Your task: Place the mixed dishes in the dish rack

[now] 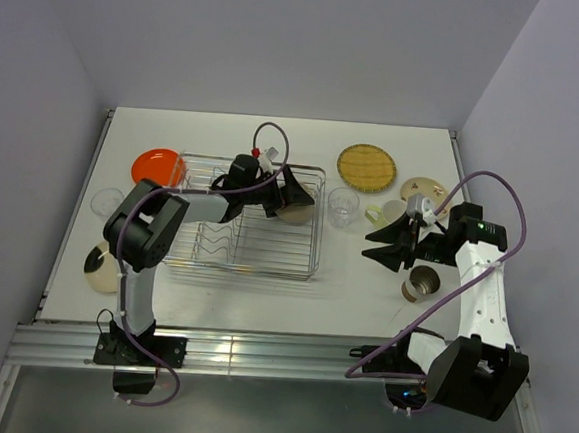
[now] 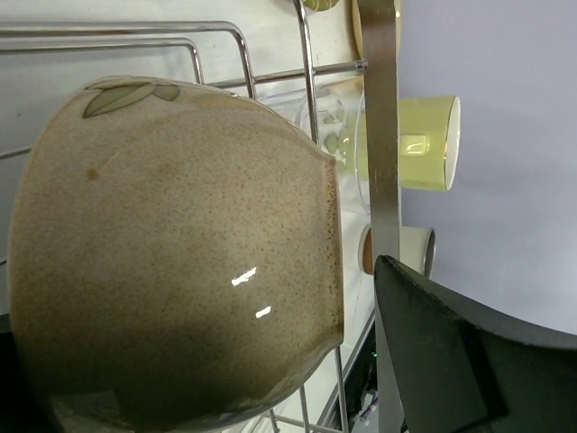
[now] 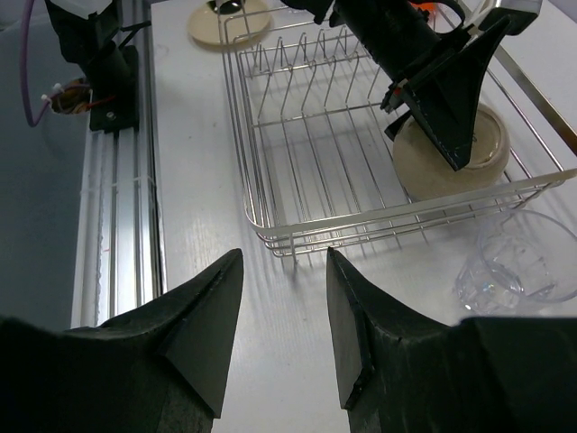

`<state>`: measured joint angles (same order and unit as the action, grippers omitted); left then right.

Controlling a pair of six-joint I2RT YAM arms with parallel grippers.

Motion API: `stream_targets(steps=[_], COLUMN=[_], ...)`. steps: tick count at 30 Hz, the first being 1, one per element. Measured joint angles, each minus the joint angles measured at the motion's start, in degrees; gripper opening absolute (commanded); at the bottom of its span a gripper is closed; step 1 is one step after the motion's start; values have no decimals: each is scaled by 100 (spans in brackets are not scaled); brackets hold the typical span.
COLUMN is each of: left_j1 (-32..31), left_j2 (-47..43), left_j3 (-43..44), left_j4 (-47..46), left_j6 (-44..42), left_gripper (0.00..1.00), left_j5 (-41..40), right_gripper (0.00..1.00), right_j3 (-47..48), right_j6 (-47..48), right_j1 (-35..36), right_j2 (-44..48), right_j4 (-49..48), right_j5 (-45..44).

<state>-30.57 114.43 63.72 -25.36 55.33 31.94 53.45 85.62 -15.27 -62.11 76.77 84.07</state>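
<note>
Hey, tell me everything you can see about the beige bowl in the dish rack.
The beige bowl is round, glossy and speckled, ceramic by its look, with a green leaf motif near the rim. It sits mouth down inside the dish rack, toward its far right corner, resting on the wires. The open left gripper hangs right at it; whether a finger touches it I cannot tell.

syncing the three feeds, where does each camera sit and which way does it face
Top external: above and behind the arms, looking down on the table; left arm and right arm whole, bases at bottom.
Left wrist: at the dish rack, close up on the beige bowl; one dark finger lower right.
Right wrist: low over the table, facing the rack's side; right gripper open in front.
Shared: top and right wrist both show the left gripper by the bowl.
</note>
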Motion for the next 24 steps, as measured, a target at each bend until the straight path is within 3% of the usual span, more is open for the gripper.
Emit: stream_targets(steps=[12, 24], left_j1=[39, 114], left_j2=[-280, -468], left_j3=[-7, -4], left_j4=[1185, 1676], left_j6=[-422, -702], left_gripper=[99, 99], left_j5=[-356, -444], right_gripper=[49, 49], right_j3=[-13, -55], right_j6=[66, 107], right_j1=[0, 0], right_j2=[79, 166], right_j4=[0, 2], right_j5=[2, 4])
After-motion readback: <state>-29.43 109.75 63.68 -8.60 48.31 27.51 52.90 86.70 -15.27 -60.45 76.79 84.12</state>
